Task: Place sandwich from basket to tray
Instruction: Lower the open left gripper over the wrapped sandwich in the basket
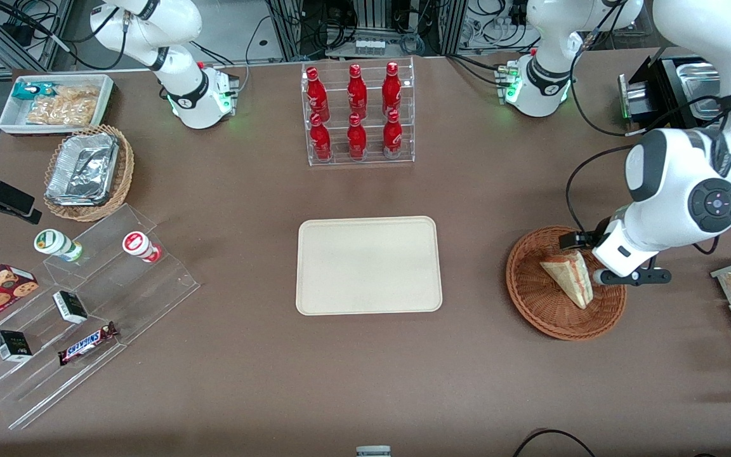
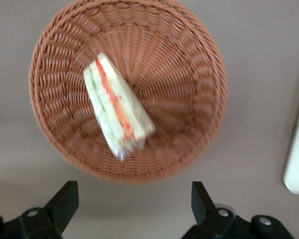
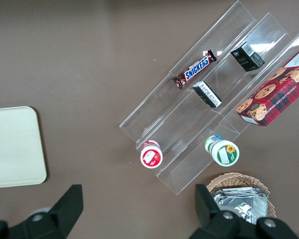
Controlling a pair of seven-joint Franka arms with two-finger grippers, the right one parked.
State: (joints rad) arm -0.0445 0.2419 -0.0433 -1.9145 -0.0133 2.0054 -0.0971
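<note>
**Sandwich in the basket, fingers spread above it**

Starting nearest the front camera: the brown table (image 1: pixel 365 381) has a clear stepped stand (image 1: pixel 73 330) toward the parked arm's end, carrying a Snickers bar (image 1: pixel 88 343), a couple of small dark boxes and two little cups.

A bit farther in, the tray (image 1: pixel 368 265) sits flat in the middle of the table with nothing on it. Well apart from it, toward the working arm's end, is the basket (image 1: pixel 530 298). The sandwich (image 1: pixel 570 276) lies inside it, cut edge showing red and green, roughly in the middle of the bowl.

The gripper (image 2: pixel 134 209) hangs over the basket, above its rim, not touching the sandwich. The fingers (image 2: pixel 65 201) are spread wide, holding nothing.

Farthest from the camera is a clear rack of red bottles (image 1: pixel 357 111). Toward the parked arm's end sit a lighter wicker basket with foil containers (image 1: pixel 86 171) and a white bin of snacks (image 1: pixel 54 101).
</note>
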